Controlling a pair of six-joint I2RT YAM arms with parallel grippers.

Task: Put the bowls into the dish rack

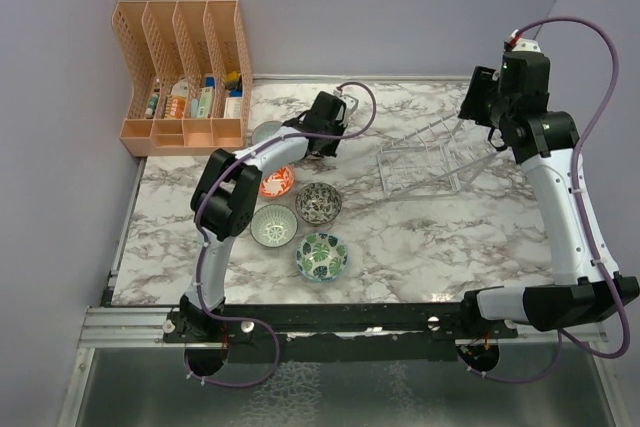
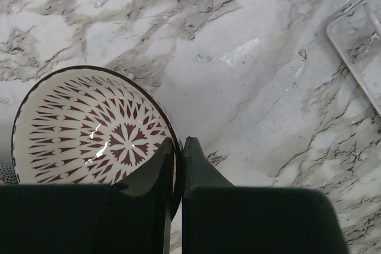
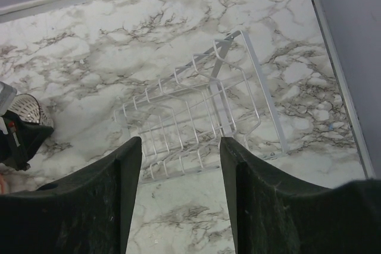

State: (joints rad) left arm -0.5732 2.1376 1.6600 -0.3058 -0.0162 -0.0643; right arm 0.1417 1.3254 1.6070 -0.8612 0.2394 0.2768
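Note:
My left gripper [image 2: 178,147] is shut on the rim of a bowl [image 2: 89,126] with a white inside and a dark red lattice pattern, one finger inside and one outside. In the top view this gripper [image 1: 303,137] is at the back middle, with a pale bowl edge [image 1: 266,132] beside it. The held bowl also shows in the right wrist view [image 3: 27,111]. The clear wire dish rack [image 1: 418,162] stands empty to the right. My right gripper [image 3: 180,147] is open and empty, held high above the rack [image 3: 196,111]. It is at the back right in the top view [image 1: 478,102].
Several bowls sit on the marble in front of the left gripper: orange-red [image 1: 277,183], dark speckled [image 1: 318,203], pale lattice [image 1: 274,225], green-blue leaf [image 1: 321,255]. An orange file organiser [image 1: 185,72] stands at the back left. The rack's corner shows in the left wrist view [image 2: 357,28].

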